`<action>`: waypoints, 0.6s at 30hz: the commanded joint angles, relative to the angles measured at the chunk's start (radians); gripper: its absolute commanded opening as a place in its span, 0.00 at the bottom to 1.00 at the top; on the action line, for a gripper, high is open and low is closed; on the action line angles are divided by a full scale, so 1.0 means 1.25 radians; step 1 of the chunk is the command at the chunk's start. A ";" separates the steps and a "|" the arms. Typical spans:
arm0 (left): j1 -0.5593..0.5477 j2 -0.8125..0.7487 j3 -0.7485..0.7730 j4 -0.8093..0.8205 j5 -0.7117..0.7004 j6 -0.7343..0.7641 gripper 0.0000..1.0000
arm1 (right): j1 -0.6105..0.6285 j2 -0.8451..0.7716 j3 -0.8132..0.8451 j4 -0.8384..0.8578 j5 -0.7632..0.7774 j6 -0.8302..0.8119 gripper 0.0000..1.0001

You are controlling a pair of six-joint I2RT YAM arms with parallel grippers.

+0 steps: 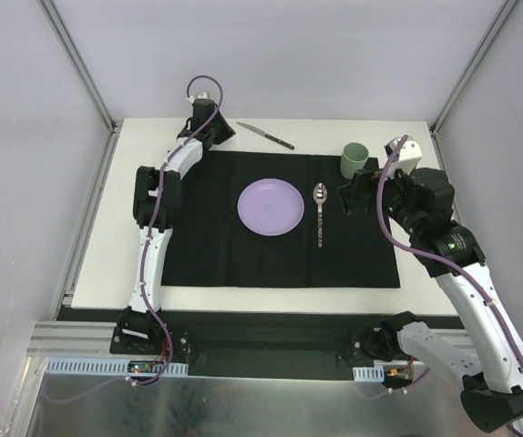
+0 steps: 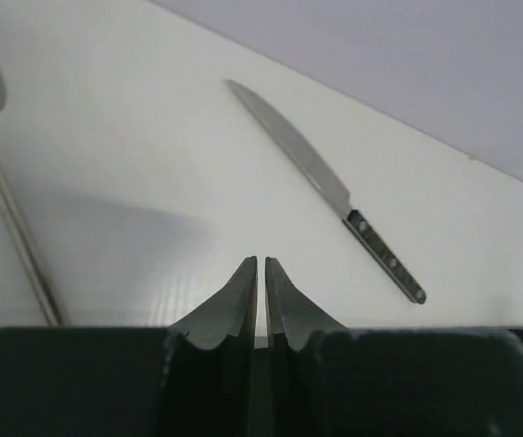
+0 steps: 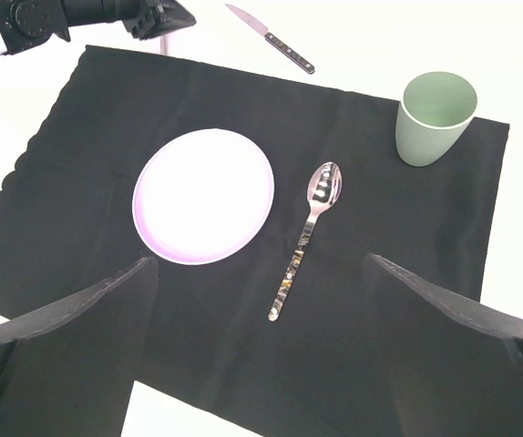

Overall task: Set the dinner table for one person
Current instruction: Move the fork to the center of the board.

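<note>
Left end effector [image 2: 261, 264], shut & empty, hangs nr knife [image 2: 325, 187] on white surface [image 2: 152, 118] beyond mat [image 1: 207, 246]; w/o opening, it may shove knife off far edge. Right end effector [image 3: 257, 262] gapes, empty.

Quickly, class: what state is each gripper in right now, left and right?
Left gripper: closed, holding nothing.
Right gripper: open wide, holding nothing.

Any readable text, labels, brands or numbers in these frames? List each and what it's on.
None readable.
The purple plate has a faint mark at its centre, too blurred to read.
The knife, spoon, green cup and black mat show no lettering.
</note>
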State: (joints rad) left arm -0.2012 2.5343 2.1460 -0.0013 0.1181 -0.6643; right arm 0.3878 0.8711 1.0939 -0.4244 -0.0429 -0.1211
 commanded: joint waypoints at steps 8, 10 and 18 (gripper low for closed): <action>0.010 -0.161 -0.083 0.006 -0.071 0.082 0.24 | -0.005 -0.002 -0.001 0.014 -0.025 0.013 0.99; 0.010 -0.179 -0.098 0.005 -0.114 0.097 0.29 | -0.006 -0.002 -0.003 0.014 -0.027 0.015 0.99; 0.010 -0.163 -0.090 -0.085 -0.215 0.111 0.33 | -0.007 -0.005 -0.003 0.011 -0.027 0.013 0.99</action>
State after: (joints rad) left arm -0.2005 2.3730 2.0308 -0.0364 -0.0509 -0.5594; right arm 0.3874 0.8730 1.0916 -0.4244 -0.0662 -0.1154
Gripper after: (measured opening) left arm 0.324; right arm 0.989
